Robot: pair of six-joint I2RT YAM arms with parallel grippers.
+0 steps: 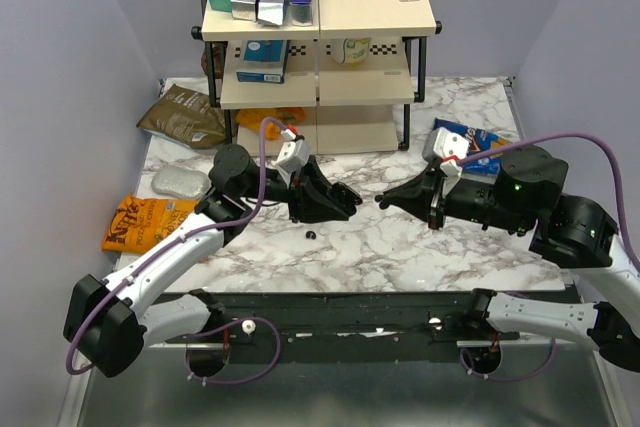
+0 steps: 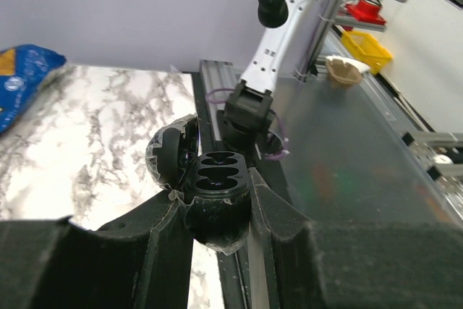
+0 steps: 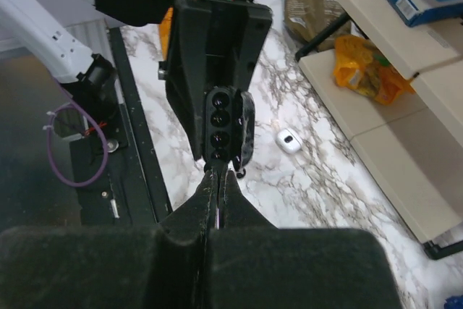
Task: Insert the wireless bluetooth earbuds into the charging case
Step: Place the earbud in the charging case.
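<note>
Surroundings: A shelf rack (image 1: 320, 47) loaded with boxes is standing at 12 o'clock on the marble tabletop (image 1: 400, 247). A brown bag (image 1: 185, 115) is lying at 10 o'clock. A silver pouch (image 1: 180, 182) and an orange snack bag (image 1: 145, 219) are lying at 9 o'clock of my left arm. A blue packet (image 1: 470, 142) is lying at 1 o'clock of my right gripper.
Near the work: A small white rounded object (image 3: 288, 140) is lying on the marble at 3 o'clock of the case in the right wrist view. I cannot tell what it is.
Left gripper (image 1: 325, 202): I am clamping the charging case (image 2: 217, 182) between both fingers. Its lid is hanging open at 12 o'clock and its wells are facing my right arm.
Right gripper (image 1: 383, 201): My fingers are pressing together, and I am holding a black earbud between them. The tips are pointing at 9 o'clock toward the case, just apart from it.
Earbud (image 1: 309, 235): One tiny black bud is lying on the marble at 7 o'clock of the case.
Arms: Both forearms are reaching inward over mid-table, with the wrists facing each other.
</note>
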